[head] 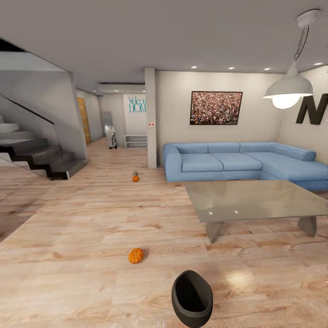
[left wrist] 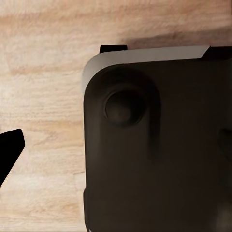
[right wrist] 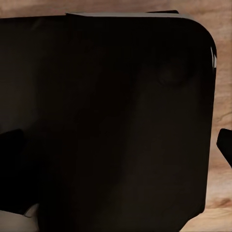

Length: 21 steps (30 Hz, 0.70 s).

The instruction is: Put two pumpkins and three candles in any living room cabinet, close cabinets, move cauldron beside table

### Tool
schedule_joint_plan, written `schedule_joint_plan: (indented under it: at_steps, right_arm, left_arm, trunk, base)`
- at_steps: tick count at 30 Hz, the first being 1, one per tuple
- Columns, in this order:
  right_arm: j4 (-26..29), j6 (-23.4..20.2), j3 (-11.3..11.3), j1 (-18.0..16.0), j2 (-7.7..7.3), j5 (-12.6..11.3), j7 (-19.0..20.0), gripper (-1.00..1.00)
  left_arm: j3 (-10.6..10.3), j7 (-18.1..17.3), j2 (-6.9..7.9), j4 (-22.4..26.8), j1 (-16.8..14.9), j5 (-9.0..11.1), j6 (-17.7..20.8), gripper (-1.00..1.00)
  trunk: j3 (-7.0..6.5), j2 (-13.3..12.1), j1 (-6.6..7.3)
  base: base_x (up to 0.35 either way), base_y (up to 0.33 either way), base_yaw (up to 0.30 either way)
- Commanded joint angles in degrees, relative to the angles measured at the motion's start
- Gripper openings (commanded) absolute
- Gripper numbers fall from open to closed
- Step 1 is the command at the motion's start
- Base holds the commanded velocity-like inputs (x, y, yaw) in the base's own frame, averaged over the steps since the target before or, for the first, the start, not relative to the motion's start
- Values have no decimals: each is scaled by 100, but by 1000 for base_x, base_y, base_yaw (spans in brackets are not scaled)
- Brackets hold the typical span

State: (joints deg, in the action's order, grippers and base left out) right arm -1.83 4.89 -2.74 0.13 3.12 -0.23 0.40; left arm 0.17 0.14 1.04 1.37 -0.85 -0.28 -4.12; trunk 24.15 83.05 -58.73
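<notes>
Claw state can't tell, wrist cams blocked. Nearest pumpkin point(head: 135, 255) on floor point(head: 82, 237) ahead, beside cauldron point(head: 192, 298). Roll close, then reach low.

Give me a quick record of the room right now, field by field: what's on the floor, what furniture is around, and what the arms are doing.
near pumpkin: on wood floor, left of the glass table
far pumpkin: on floor near the pillar, a small grey thing right behind it
cauldron: black, on floor, closest to the camera
table: low, glass top, in front of the sofa
sofa: blue corner sofa by the wall
tools: fingertip edges in wrist views, state unclear
</notes>
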Motion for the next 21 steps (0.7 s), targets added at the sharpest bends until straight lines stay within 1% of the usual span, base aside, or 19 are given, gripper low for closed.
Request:
schedule_joint_plan:
  at_steps: [1, 6, 9, 11, 14, 15, 16, 17, 19, 21]
  right_arm:
    - [-12, 36, -27, -4, 3, -3, 4, 100]
    - [8, 31, -26, -4, 61, -3, 4, 100]
    - [31, 28, -21, -4, 66, -1, 4, 100]
    - [31, 25, -23, -4, 66, 2, 4, 100]
    - [24, 15, -27, -4, 66, 5, 2, 100]
    - [18, 12, -26, -4, 66, 4, 0, 100]
    - [5, 20, -29, -4, 68, 1, 1, 100]
    - [3, 24, -32, -4, 67, 0, 2, 100]
    - [0, 27, -34, -4, 67, -2, -1, 100]
    - [7, 28, -34, -4, 67, -2, -3, 100]
  left_arm:
    - [-1, -3, 1, -5, -3, -4, -21, 100]
    - [-40, -22, -5, 2, -3, -17, -29, 100]
    - [-67, -28, -6, 3, -3, -50, -31, 100]
    - [-100, -25, -5, 3, -3, -106, -44, 100]
    - [-141, -25, 0, 4, -3, -178, -205, 100]
    - [-173, -24, 0, 4, -3, -192, -255, 100]
    - [-319, -23, 0, 4, -3, -205, -318, 100]
    - [-380, -23, -1, 4, -3, -207, -333, 100]
    - [-456, -23, -4, 2, -3, -208, -352, 100]
    - [-482, -23, -3, 3, -3, -209, -368, 100]
  trunk:
    - [5, 3, 0]
    - [5, 3, 0]
    - [5, 3, 0]
    - [5, 3, 0]
    - [5, 3, 0]
    - [5, 3, 0]
    - [5, 3, 0]
    - [5, 3, 0]
    - [5, 3, 0]
    - [5, 3, 0]
  base:
    - [0, 0, -85]
    - [39, 0, -28]
    - [218, 0, -6]
    - [278, 0, -3]
    - [308, -6, -1]
    - [319, -45, -1]
    - [314, -119, 0]
    - [302, -146, 0]
    - [286, -176, 0]
    - [276, -194, 0]
